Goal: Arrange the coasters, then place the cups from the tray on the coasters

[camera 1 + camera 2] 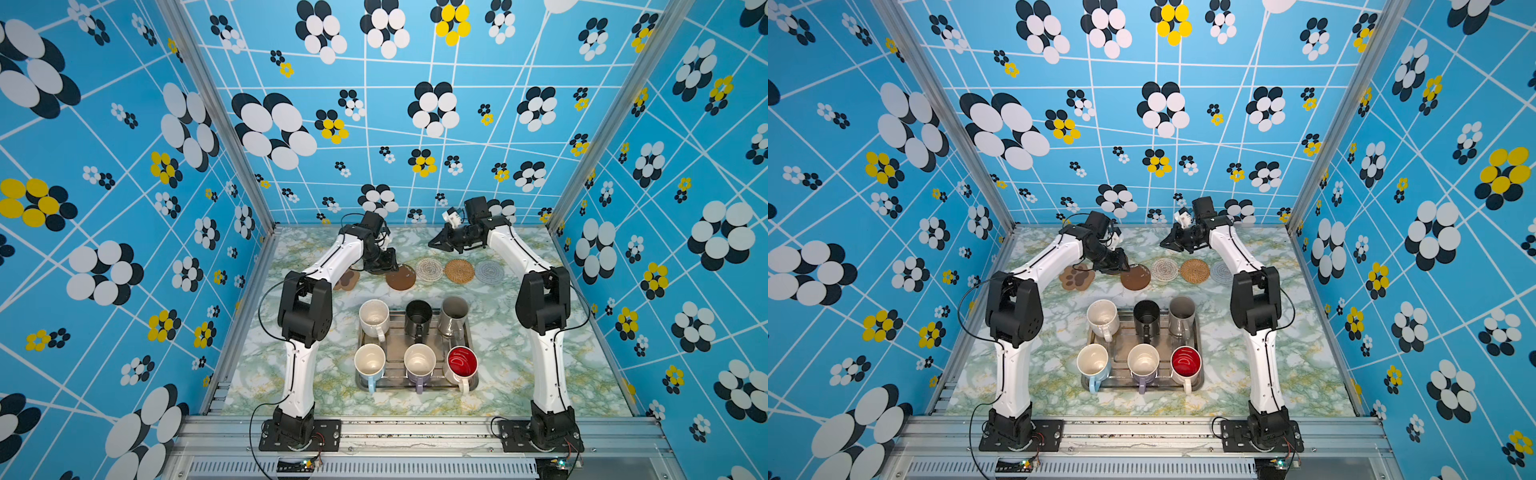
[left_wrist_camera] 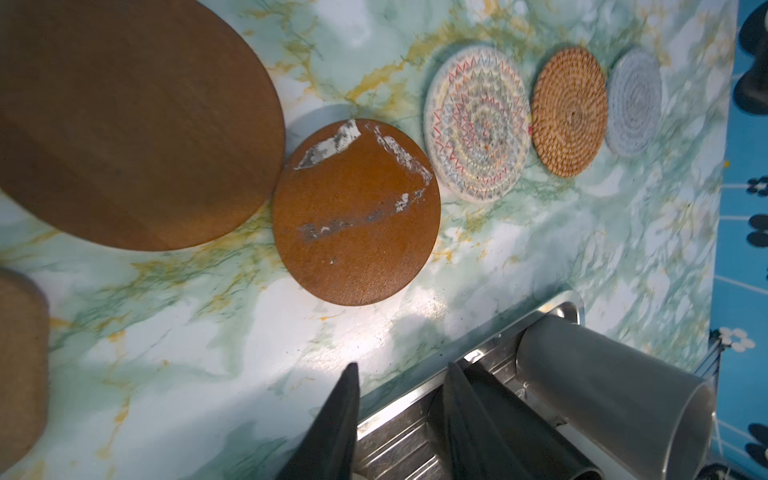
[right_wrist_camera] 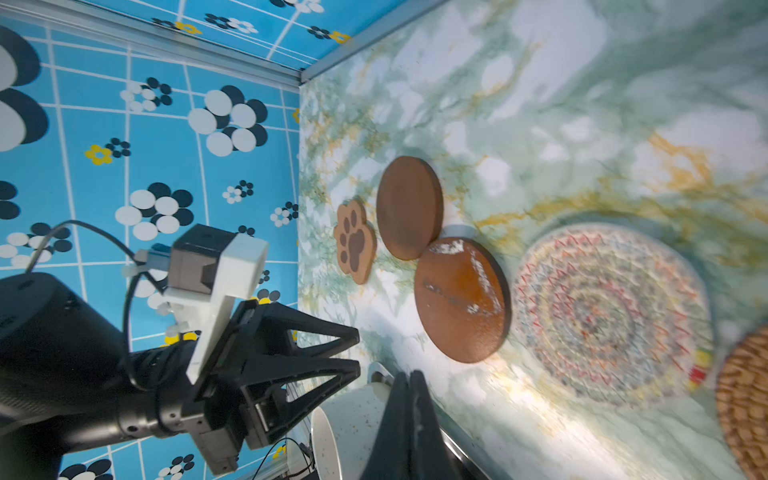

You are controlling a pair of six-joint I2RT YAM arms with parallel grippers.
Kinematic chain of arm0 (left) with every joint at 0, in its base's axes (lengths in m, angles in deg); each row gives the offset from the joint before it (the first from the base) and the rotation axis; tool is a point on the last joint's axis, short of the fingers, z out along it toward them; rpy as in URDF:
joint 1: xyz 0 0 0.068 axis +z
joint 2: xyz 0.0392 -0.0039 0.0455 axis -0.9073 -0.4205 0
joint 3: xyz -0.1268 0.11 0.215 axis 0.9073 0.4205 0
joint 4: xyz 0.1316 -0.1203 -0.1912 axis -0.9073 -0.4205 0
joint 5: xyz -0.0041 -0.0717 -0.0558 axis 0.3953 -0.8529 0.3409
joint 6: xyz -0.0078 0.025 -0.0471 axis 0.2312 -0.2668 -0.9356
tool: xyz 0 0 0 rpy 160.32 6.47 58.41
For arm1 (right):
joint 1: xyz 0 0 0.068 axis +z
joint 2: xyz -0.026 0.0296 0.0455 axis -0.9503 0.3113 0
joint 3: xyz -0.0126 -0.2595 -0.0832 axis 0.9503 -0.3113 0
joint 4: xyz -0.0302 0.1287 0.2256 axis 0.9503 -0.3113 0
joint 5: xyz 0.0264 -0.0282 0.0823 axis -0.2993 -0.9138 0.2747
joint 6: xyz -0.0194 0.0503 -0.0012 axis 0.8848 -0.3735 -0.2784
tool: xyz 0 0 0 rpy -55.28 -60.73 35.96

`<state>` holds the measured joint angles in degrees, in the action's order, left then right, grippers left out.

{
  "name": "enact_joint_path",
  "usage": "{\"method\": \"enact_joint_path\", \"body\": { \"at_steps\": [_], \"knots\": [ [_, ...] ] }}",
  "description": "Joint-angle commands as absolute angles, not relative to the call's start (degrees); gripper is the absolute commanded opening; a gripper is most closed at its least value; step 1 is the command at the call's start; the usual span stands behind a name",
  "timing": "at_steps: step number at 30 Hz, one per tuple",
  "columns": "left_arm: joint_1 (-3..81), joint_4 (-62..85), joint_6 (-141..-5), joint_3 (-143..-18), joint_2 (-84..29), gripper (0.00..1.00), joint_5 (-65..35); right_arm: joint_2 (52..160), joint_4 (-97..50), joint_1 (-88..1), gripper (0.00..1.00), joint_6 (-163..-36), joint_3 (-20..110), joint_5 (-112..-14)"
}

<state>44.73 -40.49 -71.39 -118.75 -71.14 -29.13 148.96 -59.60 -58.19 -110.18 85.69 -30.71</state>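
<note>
Along the back lie the coasters: brown paw [image 1: 1076,277], plain brown disc [image 2: 124,120], scuffed brown disc [image 1: 401,277], white crochet [image 1: 429,269], tan rattan [image 1: 459,270] and pale grey [image 1: 489,271]. The tray [image 1: 415,388] holds the cups: speckled white [image 1: 374,318], black [image 1: 418,318], grey-beige [image 1: 454,316], light blue [image 1: 369,363], lilac [image 1: 419,362] and red-inside [image 1: 462,362]. My left gripper [image 2: 402,368] hovers over the plain disc, hiding it in both top views, jaws narrowly open and empty. My right gripper [image 3: 409,374] is shut on nothing, raised behind the crochet coaster.
The marbled table [image 1: 519,374] is walled in by blue flowered panels on three sides. Both arm bases stand on the metal rail [image 1: 415,432] at the front. The two brown discs touch edge to edge.
</note>
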Motion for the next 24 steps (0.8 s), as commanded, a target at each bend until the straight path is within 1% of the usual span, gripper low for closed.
{"method": "enact_joint_path", "body": {
  "at_steps": [1,3,7,13,18,24],
  "knots": [
    [44.24,-45.12,-70.29,-121.90,-75.55,0.31,-28.56,143.41,-53.12,-59.19,0.02,-111.28,80.61,-31.42],
    [43.88,-46.13,-70.37,-123.52,-77.36,0.26,-28.63,140.99,-50.89,-59.88,0.02,-112.32,77.74,-31.37],
    [43.21,-47.48,-69.98,-124.70,-79.37,0.18,-28.21,139.94,-50.33,-60.52,0.02,-112.17,75.53,-31.26],
    [42.22,-48.34,-69.55,-124.57,-80.39,0.10,-28.09,140.08,-48.33,-60.53,0.01,-113.30,73.82,-31.07],
    [41.66,-48.83,-69.41,-125.04,-81.50,0.01,-28.79,140.28,-46.73,-60.53,0.00,-114.41,72.94,-30.65],
    [41.31,-50.45,-68.56,-125.27,-82.91,0.00,-28.03,140.28,-46.52,-60.53,0.00,-114.41,72.51,-30.72]
  ]
}}
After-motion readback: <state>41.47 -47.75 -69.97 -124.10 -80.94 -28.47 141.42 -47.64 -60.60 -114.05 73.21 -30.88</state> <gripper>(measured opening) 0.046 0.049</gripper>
